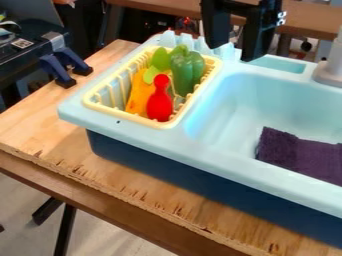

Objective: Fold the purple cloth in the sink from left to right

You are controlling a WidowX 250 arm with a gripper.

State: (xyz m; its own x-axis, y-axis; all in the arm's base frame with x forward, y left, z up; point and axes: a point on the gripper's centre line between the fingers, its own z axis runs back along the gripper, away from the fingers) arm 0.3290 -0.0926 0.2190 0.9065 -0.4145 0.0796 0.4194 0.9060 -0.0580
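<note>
The black gripper (232, 51) hangs at the top, over the back edge of the light blue toy sink unit (72, 109), with its two fingers apart and nothing between them. Nearest below it, to the left, is a pale yellow dish rack (101, 107). Inside the rack stand a red pin-shaped thing (159, 102), an orange carrot (139, 96) with green leaves and a green bell pepper (186, 73). The pepper is at the rack's back right. A dark purple cloth (300, 155) lies in the basin at the right.
A grey faucet (330, 70) rises at the right behind the basin (230, 107). Dark blue clamps (59, 69) sit at the wooden table's (40, 120) left edge. Dark equipment (23, 45) stands at the upper left. The basin has raised walls.
</note>
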